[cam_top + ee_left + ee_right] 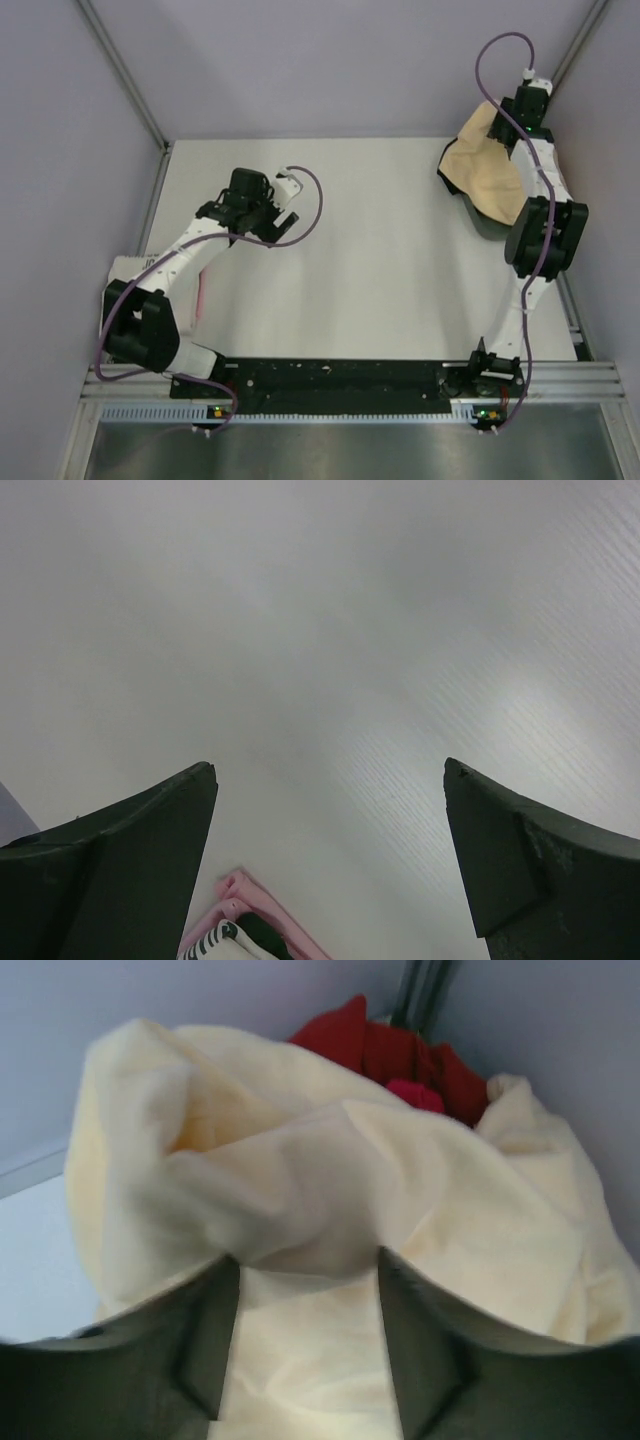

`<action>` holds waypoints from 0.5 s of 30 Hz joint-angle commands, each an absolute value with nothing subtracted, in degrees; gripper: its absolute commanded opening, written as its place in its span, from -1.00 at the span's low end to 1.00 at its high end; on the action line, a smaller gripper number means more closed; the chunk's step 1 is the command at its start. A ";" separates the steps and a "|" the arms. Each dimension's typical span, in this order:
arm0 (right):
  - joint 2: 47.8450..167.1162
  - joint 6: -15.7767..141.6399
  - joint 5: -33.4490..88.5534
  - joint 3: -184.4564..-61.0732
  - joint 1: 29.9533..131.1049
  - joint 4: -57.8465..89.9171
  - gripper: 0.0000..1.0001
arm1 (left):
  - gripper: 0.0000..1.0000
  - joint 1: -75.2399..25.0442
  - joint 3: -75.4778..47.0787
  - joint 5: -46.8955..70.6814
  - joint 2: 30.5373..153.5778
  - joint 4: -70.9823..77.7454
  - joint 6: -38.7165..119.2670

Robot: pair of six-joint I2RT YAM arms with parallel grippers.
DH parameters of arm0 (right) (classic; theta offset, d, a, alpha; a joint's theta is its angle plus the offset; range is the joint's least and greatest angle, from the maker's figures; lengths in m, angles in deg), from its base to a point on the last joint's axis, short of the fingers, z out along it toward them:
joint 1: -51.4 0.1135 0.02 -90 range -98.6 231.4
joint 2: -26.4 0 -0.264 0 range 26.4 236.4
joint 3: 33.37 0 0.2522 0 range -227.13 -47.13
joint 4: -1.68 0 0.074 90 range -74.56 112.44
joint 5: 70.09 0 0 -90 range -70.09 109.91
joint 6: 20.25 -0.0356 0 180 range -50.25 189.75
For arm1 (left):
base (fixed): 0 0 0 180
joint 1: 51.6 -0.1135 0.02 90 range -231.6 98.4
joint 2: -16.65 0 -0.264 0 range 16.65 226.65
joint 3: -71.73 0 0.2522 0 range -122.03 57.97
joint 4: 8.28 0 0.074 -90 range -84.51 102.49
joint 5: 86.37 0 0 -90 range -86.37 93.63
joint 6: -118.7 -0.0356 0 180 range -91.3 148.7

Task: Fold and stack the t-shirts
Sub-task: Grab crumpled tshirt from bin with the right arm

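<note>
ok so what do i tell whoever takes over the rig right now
Left gripper: open, empty, above the table.
Right gripper: jaws around a fold of the yellow t-shirt, grip not certain.
Yellow t-shirt tops a crumpled heap in the far right corner, red t-shirt behind it.
Done: nothing in that heap is folded.
Left: pull the yellow one out, fold, stack, then the rest.

left arm [185,250] and right arm [512,315]: white tube links, bulky black joint housings. a purple cable [318,200] loops along each. left end effector [330,768] and right end effector [308,1260] have dark wedge-shaped fingers [130,870]. black base rail [340,378] at the frame's bottom, with small green and orange lights.
</note>
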State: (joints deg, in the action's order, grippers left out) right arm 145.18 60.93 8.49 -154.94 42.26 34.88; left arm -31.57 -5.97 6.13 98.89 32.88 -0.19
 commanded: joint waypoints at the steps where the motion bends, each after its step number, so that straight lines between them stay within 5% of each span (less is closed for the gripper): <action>1: 148.65 63.06 9.72 -164.02 42.44 33.72 -0.31 | 0.97 -31.82 -8.83 4.16 99.71 33.52 -1.45; 2: 149.00 63.50 9.63 -164.81 42.35 33.98 -0.84 | 0.97 -32.00 -8.74 4.25 99.88 33.52 -1.36; 3: 148.75 63.51 9.19 -165.08 42.26 34.16 -1.00 | 0.97 -31.91 -8.74 4.16 99.88 33.44 -1.36; 15: 124.07 68.78 19.72 -157.18 42.44 28.90 -1.00 | 0.97 -32.00 -8.30 4.16 97.08 33.00 -1.71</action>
